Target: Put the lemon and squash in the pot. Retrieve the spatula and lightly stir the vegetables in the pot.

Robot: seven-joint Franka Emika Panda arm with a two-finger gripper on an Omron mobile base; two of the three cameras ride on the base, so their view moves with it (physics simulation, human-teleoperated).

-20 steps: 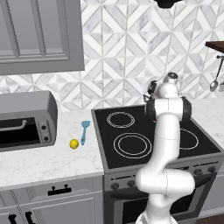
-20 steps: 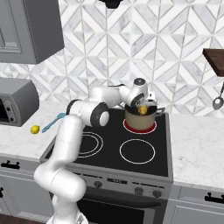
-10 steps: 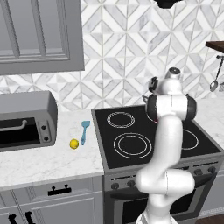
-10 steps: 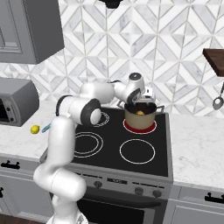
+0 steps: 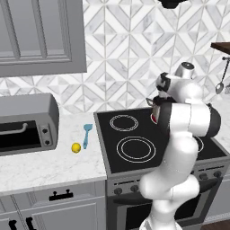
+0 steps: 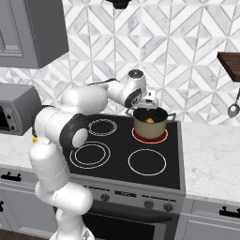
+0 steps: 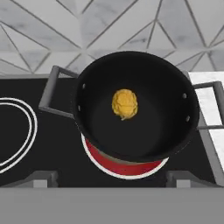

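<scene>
The olive-brown pot (image 6: 150, 124) stands on the red-glowing back right burner, and its dark inside (image 7: 148, 127) is seen from above. The lumpy orange squash (image 7: 124, 104) lies on the pot's bottom, also visible over the rim as the squash (image 6: 149, 120). My gripper (image 7: 111, 178) hovers above the pot's near-left rim, open, its fingertips (image 7: 41, 178) wide apart with nothing between them. On the white counter left of the stove rests the yellow lemon (image 5: 76, 147), and the light-blue spatula (image 5: 86, 134) lies just behind it. My arm hides the pot in the left base view.
A grey toaster oven (image 5: 24, 123) sits at the counter's left end. The black stove (image 6: 140, 161) has three unlit burners. A metal spoon (image 6: 233, 108) hangs under a wooden shelf (image 6: 229, 61) at the right. Wall cabinets (image 5: 40, 36) hang above the counter.
The hand has lifted a little up and left from the pot's mouth, and the elbow has swung around. The squash has gone from the gripper into the pot; lemon and spatula have not moved.
</scene>
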